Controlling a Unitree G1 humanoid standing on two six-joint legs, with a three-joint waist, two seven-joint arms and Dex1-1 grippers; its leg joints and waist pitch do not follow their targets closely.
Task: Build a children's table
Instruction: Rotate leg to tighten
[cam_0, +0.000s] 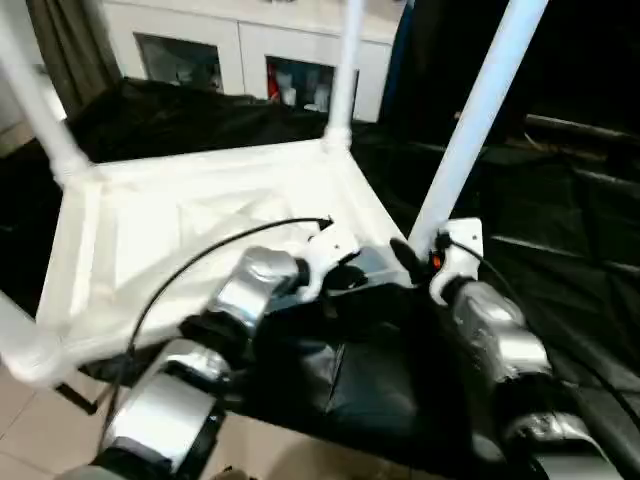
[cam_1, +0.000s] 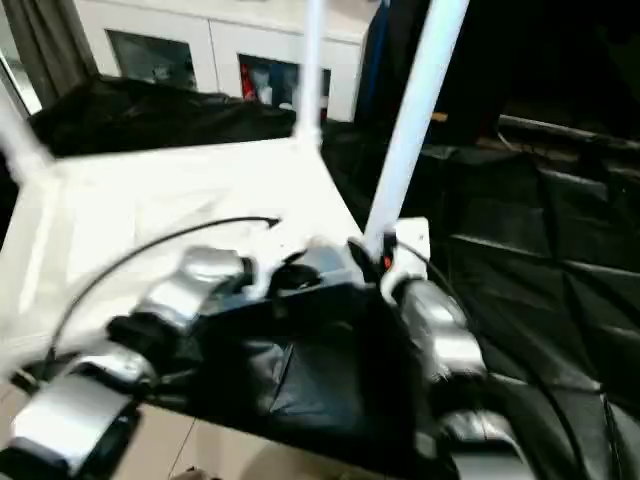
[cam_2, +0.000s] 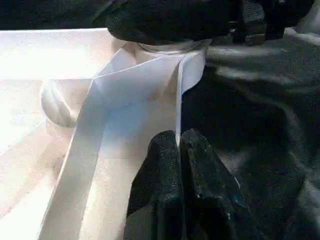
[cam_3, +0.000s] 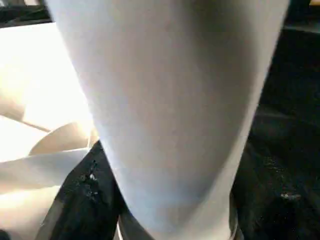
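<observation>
Four long tapered white plastic legs rise from the corners of the white plastic rectangular table top (cam_0: 200, 240), which lies upside down, ribbed underside up, on a black crumpled cloth (cam_0: 560, 230) covering the work surface. Behind it stands a white cabinet with glass doors (cam_0: 230, 55), with a grey-brown curtain (cam_0: 65, 45) at its left and pale floor tiles (cam_0: 20, 440) below the near edge.

Nearest on the right is one leg (cam_0: 478, 115), its foot in the near-right corner socket. The far leg (cam_0: 345, 70) stands at the back right corner, another leg (cam_0: 35, 100) at the back left, and the fourth (cam_0: 20, 345) at the near left; all are cut off by the picture edges.

On the right, the right gripper (cam_3: 165, 200) has its black fingers (cam_3: 82, 200) spread on either side of the nearest leg's base, against it. The left gripper (cam_2: 180, 145) has its two fingers pressed together, their tips at the thin edge of the top's white rim (cam_2: 187, 75) just beside that same corner socket.

Whether the left fingers pinch the rim is hard to make out.
</observation>
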